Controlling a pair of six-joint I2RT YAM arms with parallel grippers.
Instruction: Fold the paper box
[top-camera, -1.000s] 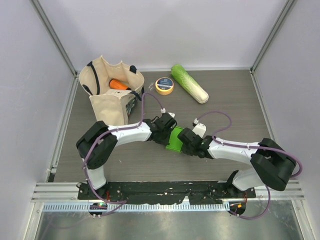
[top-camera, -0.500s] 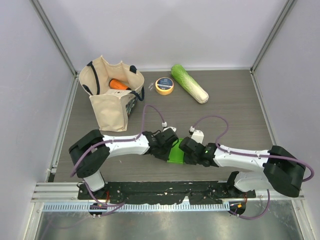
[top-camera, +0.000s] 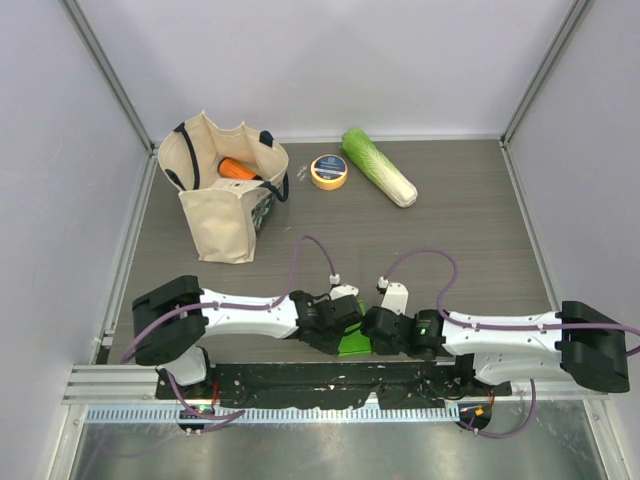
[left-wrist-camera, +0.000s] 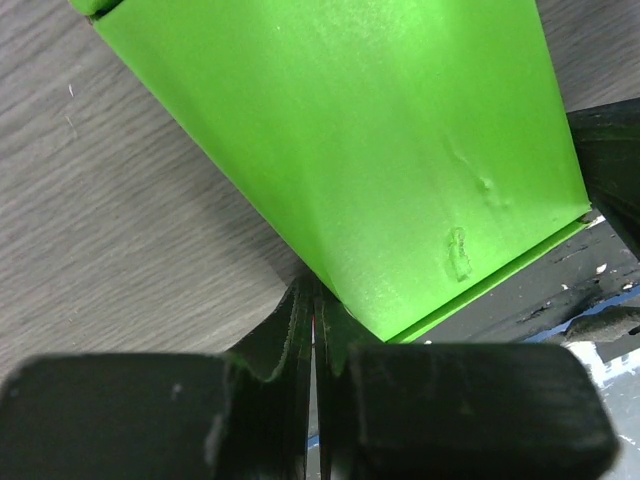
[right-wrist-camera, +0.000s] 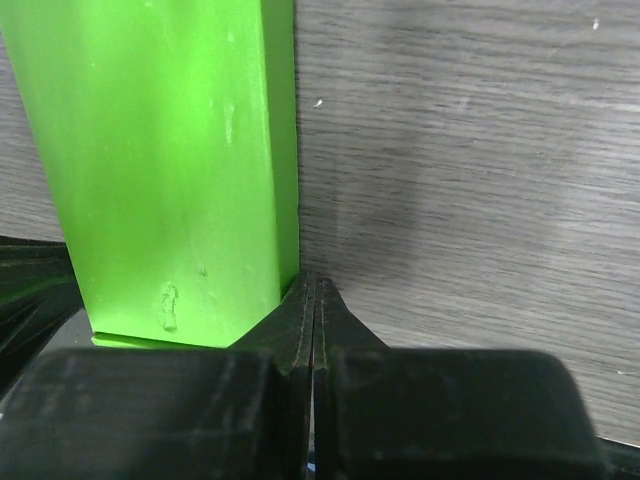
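The paper box (top-camera: 352, 340) lies at six o'clock on the worktop (top-camera: 470, 230), reaching its near edge. The left claw (left-wrist-camera: 313, 300), clenched, touches its nine o'clock side. The right claw (right-wrist-camera: 313, 290), clenched, touches its three o'clock side. I'd say they're sliding the box toward the near edge. Next wants even pressure from both, no skidding.

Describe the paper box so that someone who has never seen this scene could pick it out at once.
Start at the middle of the near edge of the grey table. There the left end effector and right end effector meet from either side at the paper box. It is bright green, flat-sided card, unlike the rounded pale-green cabbage at the far side.
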